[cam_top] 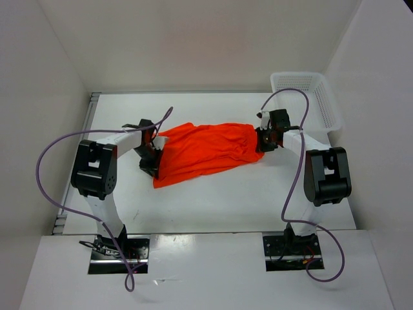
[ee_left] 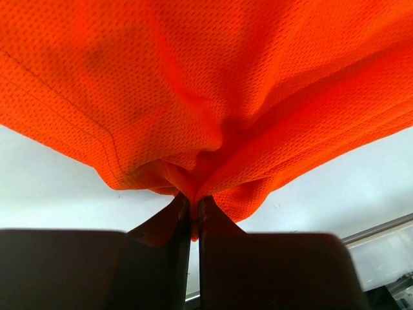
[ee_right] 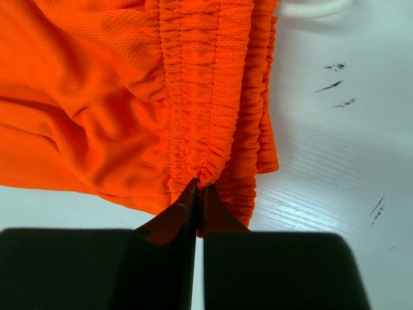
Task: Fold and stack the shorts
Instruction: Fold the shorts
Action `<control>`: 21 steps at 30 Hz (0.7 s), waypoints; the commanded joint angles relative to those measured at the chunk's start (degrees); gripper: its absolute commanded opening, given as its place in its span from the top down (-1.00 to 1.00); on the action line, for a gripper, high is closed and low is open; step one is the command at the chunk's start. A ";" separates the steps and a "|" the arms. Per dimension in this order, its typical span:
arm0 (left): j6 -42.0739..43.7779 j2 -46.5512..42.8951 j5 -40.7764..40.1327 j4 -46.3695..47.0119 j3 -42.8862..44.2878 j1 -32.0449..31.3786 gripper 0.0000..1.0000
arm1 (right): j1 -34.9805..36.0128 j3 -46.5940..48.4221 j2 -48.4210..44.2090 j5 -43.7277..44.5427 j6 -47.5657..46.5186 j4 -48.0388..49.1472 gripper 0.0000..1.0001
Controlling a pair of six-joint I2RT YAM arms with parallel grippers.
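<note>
White table point(cam_top: 213, 206) under orange shorts point(cam_top: 206, 152). My left gripper point(ee_left: 193, 201) is clamped on one bunched end, my right gripper point(ee_right: 197, 188) on the gathered waistband point(ee_right: 206, 97).

White mesh basket point(cam_top: 298, 79) at far right corner of white table point(cam_top: 213, 206).

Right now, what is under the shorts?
White table shows beneath the shorts' raised edge, which the left claw pinches; the right claw pinches the waistband. Anything under the middle of the cloth is covered.
</note>
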 commanded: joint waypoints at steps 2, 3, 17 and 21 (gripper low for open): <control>0.36 -2.35 -4.59 -2.57 1.73 -0.06 0.84 | 0.26 1.05 -1.59 2.72 -0.83 1.86 1.00; 0.36 -3.76 -5.47 -3.80 1.74 -0.06 0.84 | -0.26 1.57 -1.60 2.73 -1.35 1.86 1.00; 0.36 -6.32 -2.94 -10.83 4.11 1.35 0.40 | -0.88 2.19 -2.12 -1.67 -2.50 0.28 1.00; 0.36 -6.32 2.59 -14.26 4.11 1.35 0.88 | -0.88 1.67 -2.12 -1.67 -3.20 0.28 1.00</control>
